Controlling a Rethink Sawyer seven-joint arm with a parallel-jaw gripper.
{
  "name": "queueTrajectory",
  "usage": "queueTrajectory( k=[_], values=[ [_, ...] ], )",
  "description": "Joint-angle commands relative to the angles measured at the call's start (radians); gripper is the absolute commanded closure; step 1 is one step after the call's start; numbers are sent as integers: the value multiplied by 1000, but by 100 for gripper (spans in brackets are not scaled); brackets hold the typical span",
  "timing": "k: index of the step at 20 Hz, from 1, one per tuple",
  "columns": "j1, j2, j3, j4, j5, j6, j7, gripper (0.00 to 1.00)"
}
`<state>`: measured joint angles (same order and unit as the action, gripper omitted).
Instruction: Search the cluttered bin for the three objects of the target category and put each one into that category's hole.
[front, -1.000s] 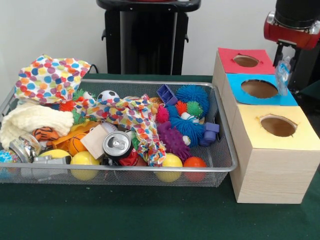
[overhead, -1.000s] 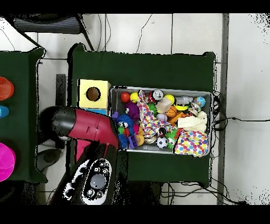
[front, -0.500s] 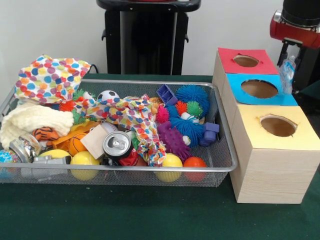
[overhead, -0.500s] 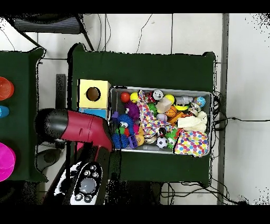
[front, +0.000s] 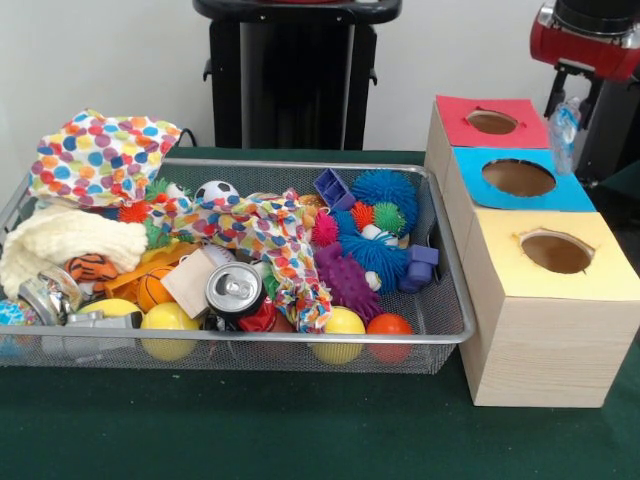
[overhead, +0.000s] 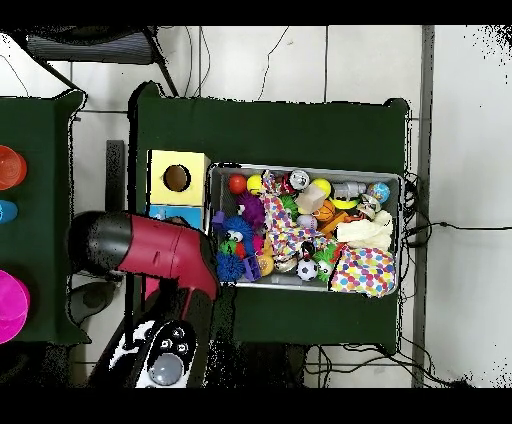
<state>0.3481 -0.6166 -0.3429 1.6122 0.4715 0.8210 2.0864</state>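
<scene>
My gripper (front: 570, 108) hangs at the upper right, beside the red-topped box (front: 470, 104) and behind the blue-topped box (front: 570, 196). It is shut on a crumpled clear plastic bottle (front: 565, 130), which dangles just right of the blue box's hole (front: 518, 177). The yellow-topped box (front: 590, 280) stands nearest, and its hole (front: 556, 252) shows nothing inside. The wire mesh bin (front: 300, 165) on the left holds the clutter. In the overhead view the red arm (overhead: 150, 248) hides the gripper, the bottle and most of two boxes; the yellow box (overhead: 160, 165) and an edge of the blue one show beside the bin (overhead: 402, 230).
In the bin lie a soda can (front: 236, 288), a soccer ball (front: 215, 191), spiky blue balls (front: 385, 188), a purple spiky toy (front: 347, 280), yellow balls (front: 168, 320), an orange ball (front: 388, 326), polka-dot cloth (front: 100, 155) and a white knitted piece (front: 60, 240).
The gripper still holds the bottle in nearly the same place beside the blue box. In the overhead view the arm has swung a little. The bin's contents are unchanged.
</scene>
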Motion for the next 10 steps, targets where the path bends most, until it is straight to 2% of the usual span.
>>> queueTrajectory(
  k=[1,5,10],
  values=[
    [-49,16,8,75,-52,4,163,100],
    [-66,32,17,64,-48,-9,144,100],
    [-79,40,41,89,-38,-41,133,100]
  ],
)
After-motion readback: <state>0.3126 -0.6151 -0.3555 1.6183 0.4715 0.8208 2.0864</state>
